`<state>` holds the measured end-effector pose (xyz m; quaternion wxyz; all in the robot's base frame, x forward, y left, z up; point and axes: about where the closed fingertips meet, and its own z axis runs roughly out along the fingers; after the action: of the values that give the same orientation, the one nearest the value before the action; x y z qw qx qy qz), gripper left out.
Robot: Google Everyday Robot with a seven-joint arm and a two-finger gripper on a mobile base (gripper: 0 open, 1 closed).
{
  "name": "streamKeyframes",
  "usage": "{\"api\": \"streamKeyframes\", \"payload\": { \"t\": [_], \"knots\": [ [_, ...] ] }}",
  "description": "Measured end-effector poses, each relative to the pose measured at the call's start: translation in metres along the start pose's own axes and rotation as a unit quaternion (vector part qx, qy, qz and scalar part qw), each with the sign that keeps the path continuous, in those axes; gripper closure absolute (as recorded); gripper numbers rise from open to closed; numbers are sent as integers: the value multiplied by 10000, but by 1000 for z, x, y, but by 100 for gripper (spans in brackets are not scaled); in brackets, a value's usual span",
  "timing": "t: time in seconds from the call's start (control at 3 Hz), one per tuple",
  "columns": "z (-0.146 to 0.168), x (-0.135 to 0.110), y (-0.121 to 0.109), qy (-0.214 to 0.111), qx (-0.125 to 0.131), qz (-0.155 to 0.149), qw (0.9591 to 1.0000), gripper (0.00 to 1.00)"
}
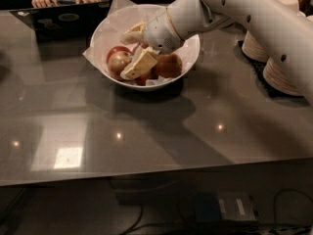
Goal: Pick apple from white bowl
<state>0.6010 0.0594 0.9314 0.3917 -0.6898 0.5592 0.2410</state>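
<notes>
Glossy grey table (146, 136) carries round white bowl (193, 53) (crinkled paper lining) of smooth apples (169, 65), cream pincer (126, 56) spread among them.

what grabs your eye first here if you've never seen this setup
The big white robot arm reaching in from the upper right, its gripper open and down inside the white bowl among the apples, at the far middle of the glossy dark table. After that, the stacks of beige plates at the right edge.
</notes>
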Motion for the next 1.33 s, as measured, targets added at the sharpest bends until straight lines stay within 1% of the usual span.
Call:
{"api": "streamKeyframes", "payload": {
  "t": [0.67, 1.0, 1.33],
  "knots": [
    [17, 10, -8, -12, -324, 146, 9994, 32],
    [25, 12, -10, 69, -524, 229, 9983, 31],
    [27, 11, -11, 130, -638, 266, 9975, 33]
  ]
}}
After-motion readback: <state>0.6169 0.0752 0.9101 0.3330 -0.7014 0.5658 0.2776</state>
